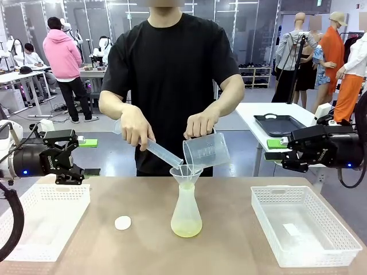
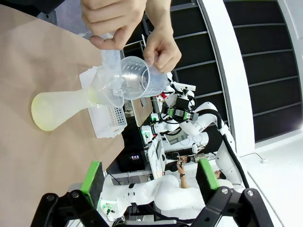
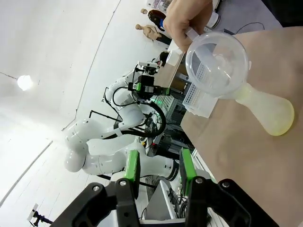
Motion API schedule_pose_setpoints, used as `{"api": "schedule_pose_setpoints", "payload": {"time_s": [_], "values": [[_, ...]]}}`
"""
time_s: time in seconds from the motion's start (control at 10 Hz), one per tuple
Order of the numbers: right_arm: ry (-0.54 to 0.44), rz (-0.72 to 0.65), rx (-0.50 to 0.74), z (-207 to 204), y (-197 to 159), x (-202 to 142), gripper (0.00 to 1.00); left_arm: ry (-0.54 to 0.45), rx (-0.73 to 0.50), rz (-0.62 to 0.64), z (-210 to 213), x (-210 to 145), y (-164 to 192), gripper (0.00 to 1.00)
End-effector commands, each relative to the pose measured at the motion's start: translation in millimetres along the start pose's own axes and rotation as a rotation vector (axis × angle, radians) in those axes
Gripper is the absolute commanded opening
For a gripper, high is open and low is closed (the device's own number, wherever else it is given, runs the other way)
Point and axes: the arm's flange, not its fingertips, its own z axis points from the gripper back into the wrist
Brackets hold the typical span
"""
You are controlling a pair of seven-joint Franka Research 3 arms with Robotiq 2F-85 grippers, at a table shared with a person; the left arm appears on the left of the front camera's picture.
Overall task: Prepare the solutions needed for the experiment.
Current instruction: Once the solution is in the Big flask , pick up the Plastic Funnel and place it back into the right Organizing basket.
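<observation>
The solution point(image 1: 186, 230) is a shallow pale yellow-green pool in the bottom of a cloudy plastic flask point(image 1: 186, 211). The flask stands upright about midway between the left and right edges of the desk point(image 1: 229, 252). A clear funnel point(image 1: 186, 173) sits in the flask's neck.

The person at the far edge holds a clear measuring cup point(image 1: 207, 150) in one hand point(image 1: 202, 123), tilted with its lip over the funnel. The other hand point(image 1: 136, 127) holds a slim measuring tube point(image 1: 162, 152), slanted down so its mouth meets the funnel's rim (I cannot make out any stream from either). A small white round cap point(image 1: 123, 223) lies flat on the desk just beside the flask, toward my left.

A left basket point(image 1: 46, 220) of white plastic sits at the desk's left edge and a right basket point(image 1: 304, 232) at its right edge.

My left tool point(image 1: 89, 156) hangs above the far left corner, released, fingers spread wide with nothing between them. My right tool point(image 1: 274, 149) hangs beyond the far right corner, its fingers closer together with a gap, grasping nothing.
</observation>
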Motion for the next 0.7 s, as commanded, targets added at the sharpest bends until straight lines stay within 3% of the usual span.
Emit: {"api": "schedule_pose_setpoints", "payload": {"time_s": [0.0,0.6], "values": [[0.003,0.007,0.006,1.2,1.6,-0.9,0.44,-0.008,-0.019,0.013,-1.9,0.3,-3.0,1.00],[0.003,0.007,0.006,1.2,1.6,-0.9,0.44,-0.008,-0.019,0.013,-1.9,0.3,-3.0,1.00]]}}
